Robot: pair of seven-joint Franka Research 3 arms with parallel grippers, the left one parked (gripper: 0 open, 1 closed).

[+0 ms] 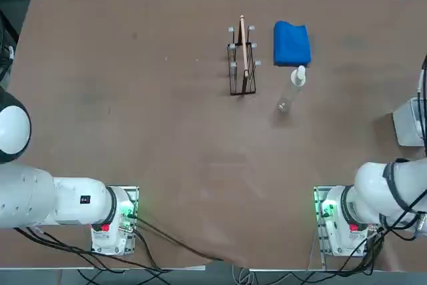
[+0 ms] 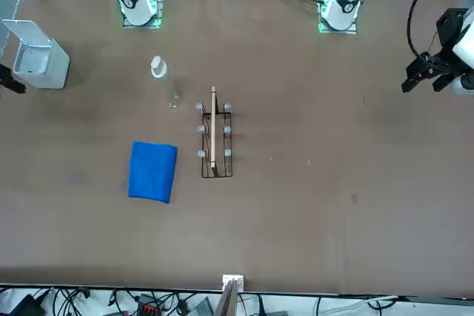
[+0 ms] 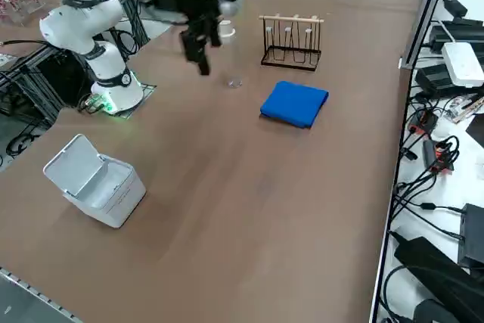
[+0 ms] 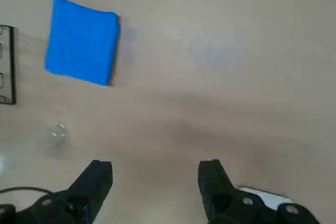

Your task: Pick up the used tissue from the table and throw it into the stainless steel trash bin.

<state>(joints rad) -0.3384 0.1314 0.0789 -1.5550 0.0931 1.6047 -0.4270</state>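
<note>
"What are my jaws doing right now?"

"My right gripper, black with two fingers (image 4: pixel 156 166), is released: in the right wrist view its fingers stand wide apart, with only bare tabletop showing between the tips. In the right side view I have it raised over the large matte brown table (image 3: pixel 249 209), near the top of the frame, left of centre."

"And the used tissue?"

"I can't make it out in any of my views, so I can't say where it is. The trash bin, a pale, straight-sided container with its hinged lid open (image 3: pixel 117 194), stands in the lower left of the right side view."

"What else is on the tabletop?"

"In the top view, right of centre and high in the frame, I see a folded bright-blue cloth (image 1: pixel 291 43). Just below it, a clear bottle with a whitish cap (image 1: pixel 291 91) stands upright. To the cloth's left is a thin black wire rack with a pale bar along its top (image 1: pixel 243 65). At the right edge is the bin, well apart from the bottle."
</note>
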